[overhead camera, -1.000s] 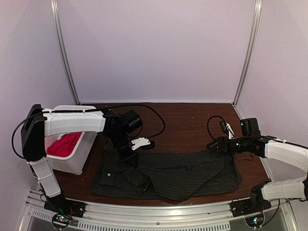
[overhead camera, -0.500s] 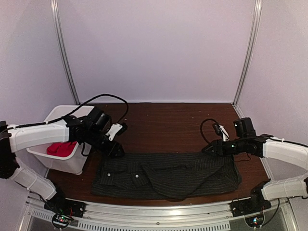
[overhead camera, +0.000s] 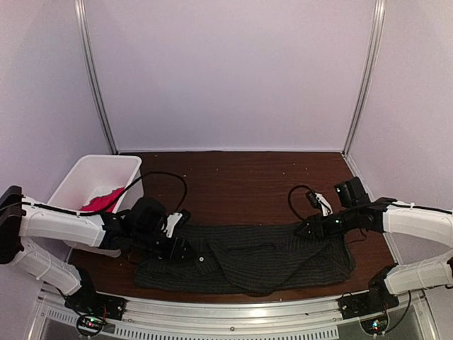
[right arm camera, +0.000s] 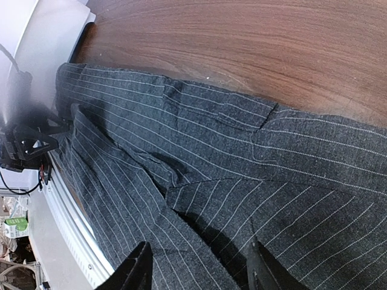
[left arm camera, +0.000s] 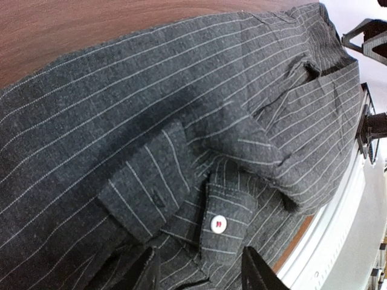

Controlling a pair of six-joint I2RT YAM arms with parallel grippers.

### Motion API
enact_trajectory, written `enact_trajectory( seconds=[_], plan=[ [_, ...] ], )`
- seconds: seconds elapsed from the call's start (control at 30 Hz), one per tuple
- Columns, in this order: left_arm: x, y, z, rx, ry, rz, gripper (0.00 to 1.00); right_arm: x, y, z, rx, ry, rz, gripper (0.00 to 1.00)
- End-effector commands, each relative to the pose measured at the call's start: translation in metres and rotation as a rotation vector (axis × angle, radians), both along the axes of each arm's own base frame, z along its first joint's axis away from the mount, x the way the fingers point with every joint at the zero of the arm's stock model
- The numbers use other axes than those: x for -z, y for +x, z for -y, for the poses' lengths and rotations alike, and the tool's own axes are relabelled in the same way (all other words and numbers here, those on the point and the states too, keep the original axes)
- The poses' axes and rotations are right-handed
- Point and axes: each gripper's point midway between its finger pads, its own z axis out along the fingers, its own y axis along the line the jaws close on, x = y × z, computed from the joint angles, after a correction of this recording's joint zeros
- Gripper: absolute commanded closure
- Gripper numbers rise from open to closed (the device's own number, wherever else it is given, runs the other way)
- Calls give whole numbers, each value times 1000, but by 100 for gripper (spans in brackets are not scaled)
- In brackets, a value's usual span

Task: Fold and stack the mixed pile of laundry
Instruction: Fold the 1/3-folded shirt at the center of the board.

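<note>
**A:** Dark-brown tabletop (overhead camera: 241, 177), lilac walls (overhead camera: 226, 71) behind. Where did the laundry lie?

**B:** The pinstriped shirt (overhead camera: 248, 258) lay rumpled and partly folded along the near edge, its long axis running left to right across the front of both arms. The red T-shirt (overhead camera: 101, 200) sat well apart from it, inside the white bin (overhead camera: 85, 177) at the far left.

**A:** And the grippers?

**B:** The left gripper (overhead camera: 175, 239) hung low over the shirt's left end, jaws parted and holding nothing. Its wrist view showed a white button (left arm camera: 217, 224) just ahead of it. The right gripper (overhead camera: 311, 228) stood at the shirt's far edge towards the right end, jaws also apart and nothing pinched. I couldn't tell whether either one touched the cloth.

**A:** So what did the next move turn on?

**B:** As I judged it, each arm had its own end of the shirt directly beneath it — the cloth lay below the grippers, not off to one side. Since the long axis ran from one arm to the other, a fold would likely need both ends gripped together. Only the left arm was near the bin.
</note>
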Motion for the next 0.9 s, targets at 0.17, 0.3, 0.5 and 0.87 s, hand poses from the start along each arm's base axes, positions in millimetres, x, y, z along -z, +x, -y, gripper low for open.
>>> enact_trajectory(
  seconds=[0.17,0.3,0.5,0.87],
  plan=[
    [1,10,27,-45,-129,-29,53,-1,4,2,26,-37,4,46],
    [11,10,29,-51,-109,-54,54,3,4,3,33,-49,-8,46],
    [19,3,23,-100,-102,-112,55,7,3,6,43,-60,-21,47],
    [8,-8,21,-121,-143,-140,53,13,3,6,44,-67,-29,47]
  ],
)
